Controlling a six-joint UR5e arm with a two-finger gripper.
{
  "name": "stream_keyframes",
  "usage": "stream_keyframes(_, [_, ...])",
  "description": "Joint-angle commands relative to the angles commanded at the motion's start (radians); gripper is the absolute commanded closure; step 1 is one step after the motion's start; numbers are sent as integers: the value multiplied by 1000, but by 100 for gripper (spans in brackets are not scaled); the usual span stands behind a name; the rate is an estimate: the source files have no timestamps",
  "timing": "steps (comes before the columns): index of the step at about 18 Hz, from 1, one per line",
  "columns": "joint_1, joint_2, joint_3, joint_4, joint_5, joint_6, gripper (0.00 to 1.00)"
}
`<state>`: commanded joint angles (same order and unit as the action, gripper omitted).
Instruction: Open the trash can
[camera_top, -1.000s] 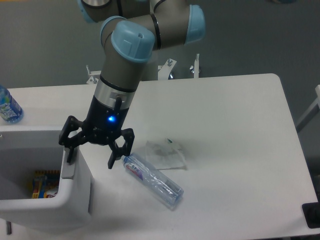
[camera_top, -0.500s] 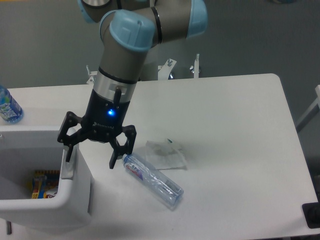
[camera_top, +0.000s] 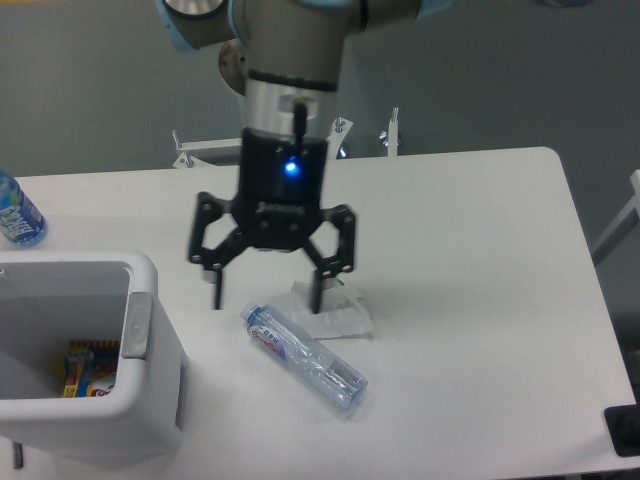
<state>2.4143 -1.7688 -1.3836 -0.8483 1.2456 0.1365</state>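
Leftmost, a blue-labelled clear plastic bottle (camera_top: 17, 215) stands at the table's far left edge, cut off by the frame. Just in front of it sits the large boxy white plastic trash can (camera_top: 90, 420) with rounded corners, at the near left corner of the white table (camera_top: 480, 260). Its top is open, so the inside shows: colourful yellow, red and blue packaging (camera_top: 88, 368) lies at the bottom. A grey push-tab (camera_top: 136, 327) sits on the right rim. No lid can be made out over the opening.

To the right of the bin, the black two-finger gripper (camera_top: 266, 295) hangs over the table with its jaws spread wide, holding nothing, a blue light glowing on its body. It is apart from the bin. Below it, a clear plastic bottle with a red-and-blue label (camera_top: 304, 359) lies on its side, slanting toward the near right. A crumpled clear plastic wrapper (camera_top: 335, 315) lies just behind that bottle, beside the right finger.
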Motion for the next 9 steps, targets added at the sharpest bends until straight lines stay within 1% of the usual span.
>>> stream_keyframes(1, [11, 11, -3, -2, 17, 0, 0])
stream_keyframes(3, [19, 22, -24, -5, 92, 18, 0])
stream_keyframes(4, [22, 25, -46, -6, 127, 64, 0])
stream_keyframes(7, [23, 67, -130, -14, 216, 268, 0])
stream_keyframes(9, [26, 84, -170, -15, 276, 357, 0])
